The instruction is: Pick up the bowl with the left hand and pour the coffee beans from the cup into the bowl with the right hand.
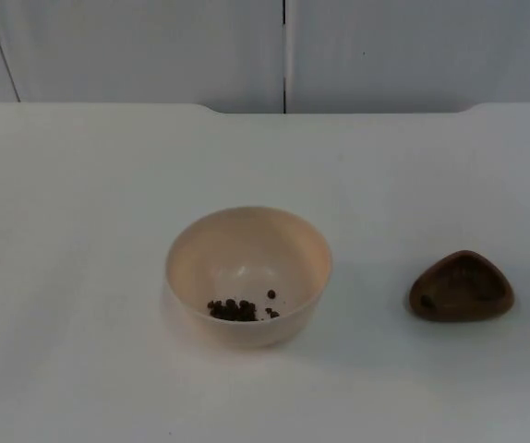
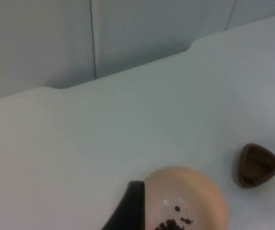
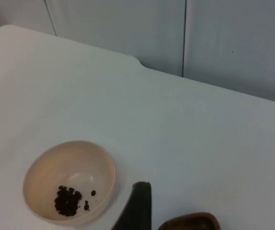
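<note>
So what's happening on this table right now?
Nothing is being handled at this moment. A cream bowl stands on the white table with a small heap of coffee beans inside. To its right, apart from it, sits a small brown wooden cup, which looks empty. Both arms hang back above the table, looking down on these things.

The bowl (image 1: 246,275) is a plain pale peach, with no pattern, and the coffee beans (image 1: 235,310) in it are dark brown, nearly black. The cup (image 1: 461,286) is dark reddish brown wood with a faint grain. The table (image 1: 80,203) is white, the partition wall (image 1: 136,46) light grey.
</note>
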Controlling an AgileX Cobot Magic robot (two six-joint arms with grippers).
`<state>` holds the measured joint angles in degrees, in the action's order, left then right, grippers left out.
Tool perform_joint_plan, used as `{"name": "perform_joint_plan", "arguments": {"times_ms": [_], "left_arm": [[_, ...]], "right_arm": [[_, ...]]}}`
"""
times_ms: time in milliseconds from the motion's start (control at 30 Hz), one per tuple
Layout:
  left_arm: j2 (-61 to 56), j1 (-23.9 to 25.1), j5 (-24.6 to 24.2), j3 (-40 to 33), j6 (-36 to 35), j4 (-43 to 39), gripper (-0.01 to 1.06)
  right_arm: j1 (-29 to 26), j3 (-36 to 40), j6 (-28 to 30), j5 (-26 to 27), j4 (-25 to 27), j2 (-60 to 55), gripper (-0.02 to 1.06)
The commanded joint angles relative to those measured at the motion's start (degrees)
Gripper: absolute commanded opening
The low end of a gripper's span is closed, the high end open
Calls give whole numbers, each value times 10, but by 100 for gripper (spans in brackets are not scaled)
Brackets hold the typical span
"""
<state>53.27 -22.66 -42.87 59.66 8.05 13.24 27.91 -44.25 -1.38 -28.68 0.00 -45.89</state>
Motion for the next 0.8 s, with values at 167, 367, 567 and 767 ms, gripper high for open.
{"name": "perform_joint_plan", "arguments": {"times_ms": [167, 367, 567, 767], "left_arm": [[-90, 0, -33, -30, 11, 11, 88], [-182, 0, -29, -117, 11, 16, 88], [-295, 0, -35, -191, 11, 6, 88], [-367, 0, -60, -207, 11, -22, 88]], "right_arm": [[2, 58, 7, 1, 0, 98, 78], [2, 82, 7, -7, 0, 164, 78], [2, 84, 25, -48, 0, 218, 78], [2, 84, 42, -72, 0, 246, 78]]}}
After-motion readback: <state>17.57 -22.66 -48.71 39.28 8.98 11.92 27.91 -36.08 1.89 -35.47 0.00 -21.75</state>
